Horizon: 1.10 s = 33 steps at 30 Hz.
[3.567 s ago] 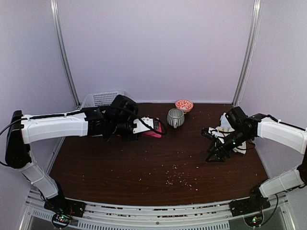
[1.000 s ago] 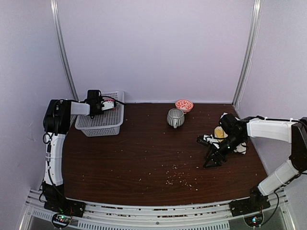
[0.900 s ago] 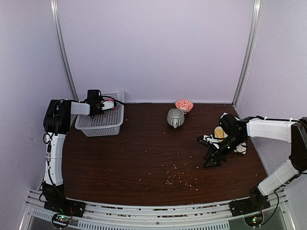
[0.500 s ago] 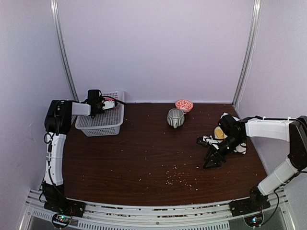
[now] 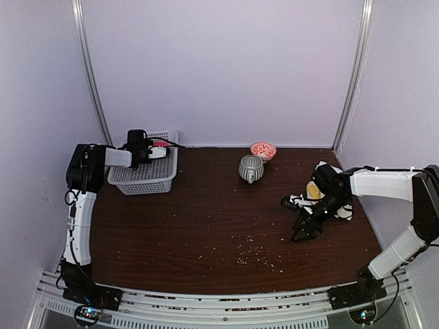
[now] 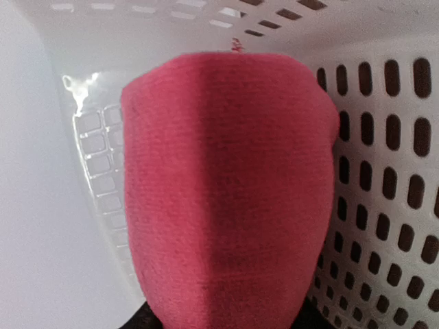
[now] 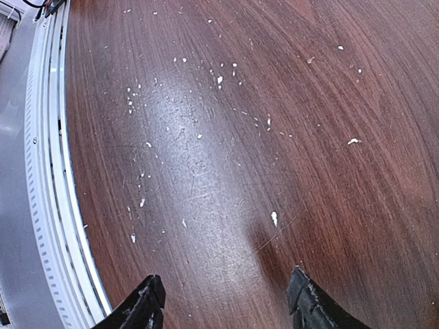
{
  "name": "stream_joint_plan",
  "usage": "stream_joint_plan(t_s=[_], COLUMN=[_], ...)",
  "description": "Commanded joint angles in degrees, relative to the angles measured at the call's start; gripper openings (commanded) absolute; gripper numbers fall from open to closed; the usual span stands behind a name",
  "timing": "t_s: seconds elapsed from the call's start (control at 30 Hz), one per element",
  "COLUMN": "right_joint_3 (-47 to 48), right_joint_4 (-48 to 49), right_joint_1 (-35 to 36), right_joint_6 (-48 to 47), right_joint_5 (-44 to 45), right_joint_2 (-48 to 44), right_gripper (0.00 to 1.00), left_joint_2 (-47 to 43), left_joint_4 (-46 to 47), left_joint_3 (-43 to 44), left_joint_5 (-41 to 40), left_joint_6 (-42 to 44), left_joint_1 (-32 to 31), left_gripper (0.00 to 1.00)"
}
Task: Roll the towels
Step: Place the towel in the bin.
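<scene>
Pink towel [image 6: 226, 192], one, inside one white basket [image 5: 147, 179]; left gripper [image 5: 159, 149] at it, jaws open, how far and whether moving cannot tell. Right gripper [image 7: 225, 291] jaws wide, empty, beside one yellow towel [image 5: 313, 189], one cream-white towel [image 5: 296, 201].

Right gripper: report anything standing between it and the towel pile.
Nothing visible does. The right gripper hangs open over the table, and the towels lie heaped just behind it.

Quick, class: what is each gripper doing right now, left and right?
Left gripper: at the basket, pink towel right in front of it; open, but how far and whether moving cannot be told.
Right gripper: open, empty, over the table.
</scene>
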Motion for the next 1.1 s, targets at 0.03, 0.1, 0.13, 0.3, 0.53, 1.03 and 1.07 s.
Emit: stream_joint_plan(t_s=[0.03, 0.1, 0.13, 0.3, 0.53, 1.03, 1.07], right_joint_3=[1.0, 1.0, 1.0, 1.0, 1.6, 1.8, 1.8], right_joint_4=[-0.2, -0.2, -0.2, -0.3, -0.8, -1.8, -2.0], right_joint_1=[-0.4, -0.3, -0.3, -0.3, -0.4, -0.4, -0.4], right_joint_6=[-0.2, -0.2, -0.3, -0.4, -0.4, -1.4, -1.5], right_joint_5=[0.8, 0.7, 0.7, 0.5, 0.0, -1.2, -1.3], right_joint_2=[0.2, 0.1, 0.1, -0.4, 0.3, -1.0, -1.0], right_gripper=[0.63, 0.63, 0.63, 0.63, 0.64, 0.64, 0.64], left_joint_2=[-0.8, -1.4, -1.6, -2.2, -4.4, -8.1, -8.1], left_joint_4=[1.8, -1.7, -3.2, -6.1, -11.5, -15.6, -15.4], left_joint_3=[-2.9, -2.2, -2.0, -1.4, -0.7, -2.5, -2.6], left_joint_5=[1.3, 2.4, 2.7, 3.5, 6.5, 7.4, 7.4], left_joint_6=[2.1, 2.1, 2.0, 1.3, -1.0, -3.7, -4.2], left_joint_1=[-0.2, -0.2, -0.3, -0.7, -1.7, -2.2, -2.1], left_gripper=[0.64, 0.70, 0.72, 0.78, 0.98, 0.98, 0.98])
